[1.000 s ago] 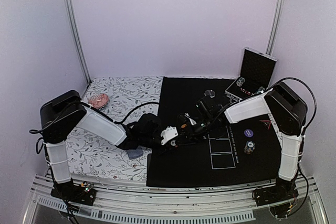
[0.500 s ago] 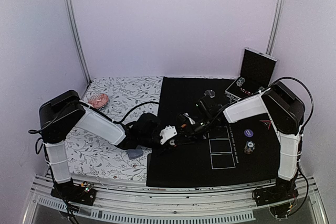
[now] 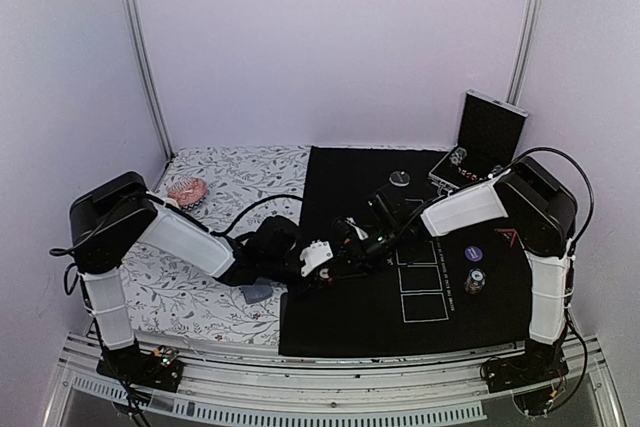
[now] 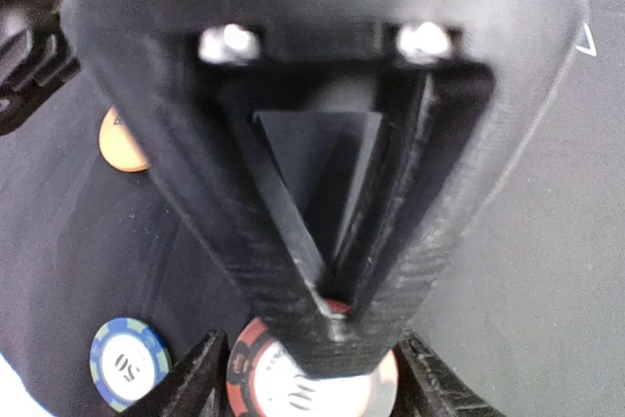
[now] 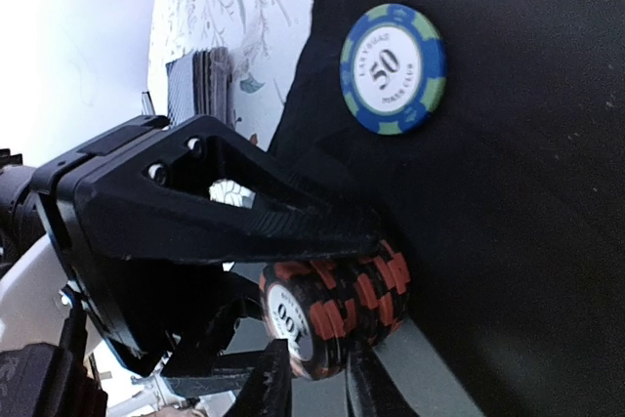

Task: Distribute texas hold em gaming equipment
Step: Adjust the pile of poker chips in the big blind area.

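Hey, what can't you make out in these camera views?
Left wrist view: the red chip, partly covered by the right pincer and cut by the bottom edge.
Right wrist view: whether the right pincer grips the red chip stack; its fingers are cut off.
Top view: both pincer tips, lost among the dark arms above the black mat.
Top view: the case contents, too small.

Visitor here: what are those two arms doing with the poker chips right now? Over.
Left gripper astride red chip stack, jaws' grip unclear. Right gripper tip at the same stack. Blue 50 chip lies apart; nothing seen blocking.
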{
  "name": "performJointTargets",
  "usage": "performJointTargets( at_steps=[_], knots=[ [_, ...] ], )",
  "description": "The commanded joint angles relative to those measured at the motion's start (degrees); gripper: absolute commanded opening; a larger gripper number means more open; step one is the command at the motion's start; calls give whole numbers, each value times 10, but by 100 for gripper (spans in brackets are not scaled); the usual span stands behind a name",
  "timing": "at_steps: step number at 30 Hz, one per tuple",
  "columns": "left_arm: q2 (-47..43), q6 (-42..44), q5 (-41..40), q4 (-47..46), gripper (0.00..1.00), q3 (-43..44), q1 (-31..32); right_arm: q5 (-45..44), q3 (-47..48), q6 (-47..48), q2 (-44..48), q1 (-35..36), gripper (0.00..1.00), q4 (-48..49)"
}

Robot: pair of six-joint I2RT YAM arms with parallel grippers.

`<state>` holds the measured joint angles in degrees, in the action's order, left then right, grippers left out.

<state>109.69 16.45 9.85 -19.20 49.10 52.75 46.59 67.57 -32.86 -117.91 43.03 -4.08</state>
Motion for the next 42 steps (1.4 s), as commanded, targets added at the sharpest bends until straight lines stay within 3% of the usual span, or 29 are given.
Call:
performJointTargets(
  at_steps=[1,9,16,22,27,34,37,40,42],
  knots=[
    [-18,6,9,9,59,-12,-7,-27,12,19,5,2,24,-32],
    [-27,11,22,17,66,-17,-14,-47,12,27,29,0,27,-57],
    [-30,11,46,33,81,-7,-14,-54,12,33,53,-3,40,-70],
    [-42,-6,40,52,83,3,-15,-71,12,38,74,-8,46,-86],
    [-100,-71,17,82,83,-11,-16,-74,0,23,87,-11,49,-63],
    [-223,-151,69,96,83,-80,-16,-85,-1,11,67,-2,50,-47],
    [-221,-217,69,124,75,-72,-23,-89,7,8,56,4,50,-39],
    [-197,-285,102,166,46,-47,-53,-99,10,3,44,7,48,-36],
    [-192,-326,140,144,42,-60,-75,-102,6,-2,39,9,48,-29]
  ],
)
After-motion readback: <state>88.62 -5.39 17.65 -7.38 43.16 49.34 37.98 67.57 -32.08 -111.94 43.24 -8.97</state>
